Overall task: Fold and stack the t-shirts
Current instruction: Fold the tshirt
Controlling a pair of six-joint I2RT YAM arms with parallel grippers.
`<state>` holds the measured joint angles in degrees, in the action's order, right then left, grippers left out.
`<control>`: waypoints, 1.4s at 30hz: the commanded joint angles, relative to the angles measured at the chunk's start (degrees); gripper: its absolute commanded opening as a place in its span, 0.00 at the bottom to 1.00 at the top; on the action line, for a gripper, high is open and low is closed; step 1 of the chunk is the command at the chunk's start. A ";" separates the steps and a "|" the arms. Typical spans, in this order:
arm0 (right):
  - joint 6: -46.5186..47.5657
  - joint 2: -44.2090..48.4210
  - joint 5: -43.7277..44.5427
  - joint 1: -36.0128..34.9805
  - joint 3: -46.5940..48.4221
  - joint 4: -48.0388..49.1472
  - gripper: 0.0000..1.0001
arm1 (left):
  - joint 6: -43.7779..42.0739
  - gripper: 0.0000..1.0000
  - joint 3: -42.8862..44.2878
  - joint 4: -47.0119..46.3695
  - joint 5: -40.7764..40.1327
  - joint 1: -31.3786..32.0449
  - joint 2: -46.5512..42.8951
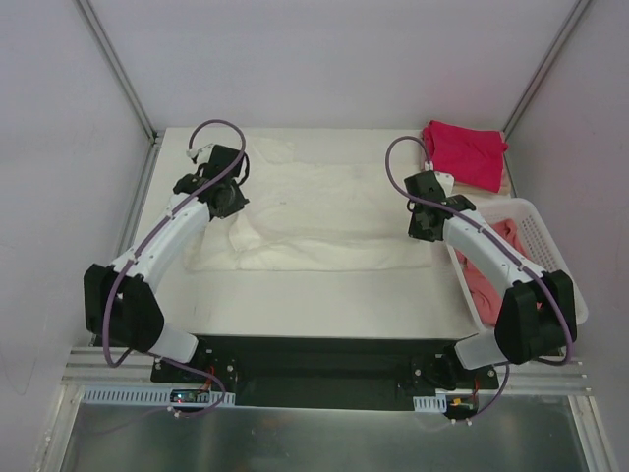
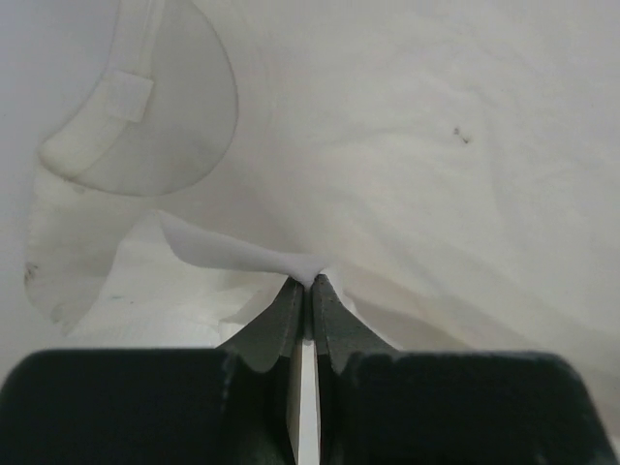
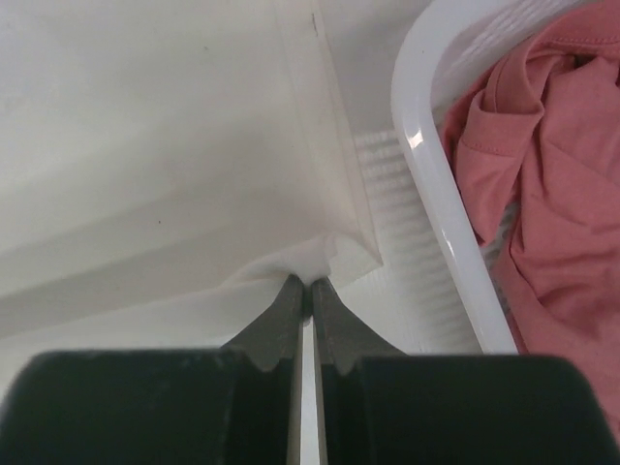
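Note:
The large cream t-shirt (image 1: 314,211) lies spread across the middle of the table, its neck opening visible in the left wrist view (image 2: 145,107). My left gripper (image 1: 228,200) is shut on a pinch of the cream t-shirt (image 2: 232,254) at its left side. My right gripper (image 1: 425,228) is shut on the cream t-shirt's corner (image 3: 325,254) at its right side, beside the basket. A magenta-red t-shirt (image 1: 466,149) lies folded at the back right corner. A salmon-pink t-shirt (image 1: 488,261) is bunched in the basket, also seen in the right wrist view (image 3: 547,165). The tan t-shirt shows a little under the magenta-red one.
The white slotted plastic basket (image 1: 550,251) stands at the table's right edge, its rim (image 3: 436,184) close to my right gripper. White walls enclose the table on the left, back and right. The near strip of table in front of the cream t-shirt is bare.

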<state>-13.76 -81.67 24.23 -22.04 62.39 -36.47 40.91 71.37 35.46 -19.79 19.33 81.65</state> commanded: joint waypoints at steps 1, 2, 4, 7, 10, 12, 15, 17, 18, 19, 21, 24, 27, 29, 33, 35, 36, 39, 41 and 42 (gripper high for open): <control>2.77 -4.10 -1.64 2.61 4.31 1.05 0.01 | -6.36 0.00 6.75 -2.06 3.00 -2.19 6.93; 2.86 -4.81 -2.16 2.88 4.93 1.14 0.01 | -6.97 0.00 7.72 -2.33 3.27 -2.28 8.25; 3.39 -7.17 -2.34 3.67 5.90 1.14 0.02 | -8.82 0.00 10.79 -2.42 3.44 -2.54 12.21; 4.09 -10.60 -2.52 4.55 7.83 1.66 0.04 | -12.51 0.00 15.19 -2.94 3.88 -2.90 17.57; 4.62 -14.12 -2.78 5.17 10.11 1.49 0.05 | -16.90 0.03 19.49 -3.82 6.16 -3.69 23.37; 4.79 -16.05 -2.78 5.43 11.17 1.49 0.06 | -20.50 0.10 22.75 -4.26 8.18 -4.21 28.11; 5.06 -17.29 -2.43 5.61 11.96 1.05 0.11 | -25.43 0.23 27.67 -4.00 10.21 -4.74 34.09; 5.06 -17.56 -1.99 5.52 12.67 0.70 0.16 | -27.27 0.38 29.34 -4.17 10.12 -4.83 36.12; 5.14 -17.56 -1.91 5.61 12.93 0.44 0.24 | -27.46 0.65 29.78 -4.09 10.21 -4.92 36.39; 5.32 -17.39 -2.43 5.52 13.37 0.09 0.32 | -27.37 0.75 29.88 -4.09 11.34 -5.01 36.39; 5.76 -16.16 -3.39 5.35 13.55 0.08 0.53 | -27.20 0.98 29.44 -4.09 12.67 -5.01 34.82; 7.34 -13.53 -6.03 4.47 13.55 0.35 0.75 | -26.06 1.00 27.42 -4.09 12.59 -5.01 30.17; 9.36 -10.46 -8.40 1.32 12.67 0.70 0.97 | -23.69 0.99 22.33 -4.09 13.55 -4.92 23.23; 9.72 -8.78 -10.77 -0.45 11.36 1.57 0.97 | -20.97 0.99 16.73 -4.26 14.34 -4.92 17.88; 7.18 -4.74 -15.70 -4.66 3.73 6.83 0.97 | -14.29 0.99 3.54 -5.93 15.83 -4.92 9.07; 6.64 -4.99 -16.76 -5.64 1.95 7.72 0.97 | -11.12 0.99 -3.33 -8.03 15.92 -4.92 5.04; 6.29 -5.43 -16.84 -6.34 0.81 7.90 0.97 | -10.24 0.99 -5.17 -9.00 16.79 -4.92 4.23; 6.03 -7.62 -16.76 -7.40 -0.07 8.34 0.97 | -6.99 0.98 -9.58 -12.68 18.46 -4.92 2.99; 6.03 -9.11 -16.67 -7.58 -0.25 8.87 0.97 | -5.31 0.96 -9.94 -14.27 19.26 -4.92 4.57; 5.94 -9.64 -16.76 -7.66 -0.25 8.87 0.97 | -4.96 0.92 -9.76 -15.59 19.44 -4.92 5.44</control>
<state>-6.70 -89.32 8.54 -29.15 62.43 -30.00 30.46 62.43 26.20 -3.16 14.55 85.21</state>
